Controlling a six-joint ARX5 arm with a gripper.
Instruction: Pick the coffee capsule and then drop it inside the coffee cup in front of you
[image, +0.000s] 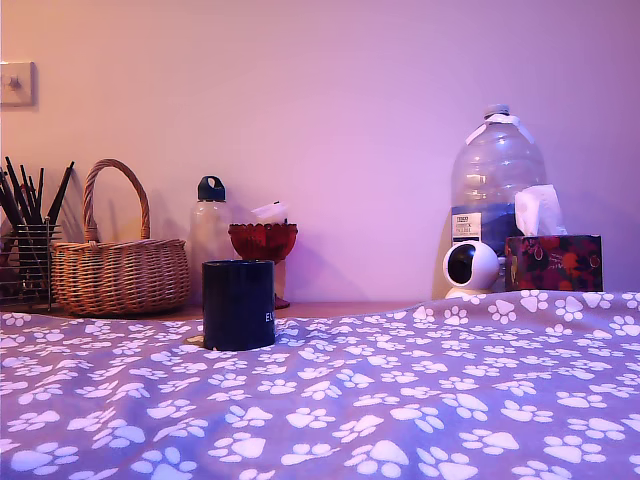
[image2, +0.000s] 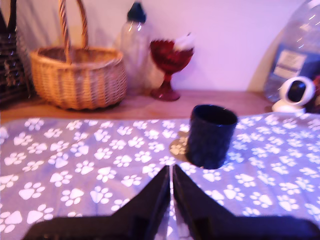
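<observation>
The coffee capsule (image2: 177, 147) shows only in part, as a small pale disc lying on the paw-print cloth (image: 400, 400) right against the base of the coffee cup (image: 238, 305), on the cup's side toward the exterior view's left; most of it is hidden by the cup. The cup, dark navy with a bit of white lettering low on its side, stands upright on the cloth with its mouth open. In the wrist view the end effector (image2: 171, 172) is well above the cloth, short of the cup, its two dark fingers (image2: 150, 200) clenched almost tip to tip with only a thin slit between them and nothing held. Behind the cloth runs a strip of bare wooden surface (image2: 140, 106) against the wall. On it, from the exterior view's left, stand a wire holder of dark sticks (image: 25, 250), a wicker basket (image: 118, 270) with a tall handle, a clear bottle (image: 210, 225) with a dark cap, and a red glass goblet (image: 262, 242) just behind the cup. Farther toward the exterior view's right are a large water jug (image: 495, 190), a round white camera (image: 470, 267) and a floral tissue box (image: 553, 262).
</observation>
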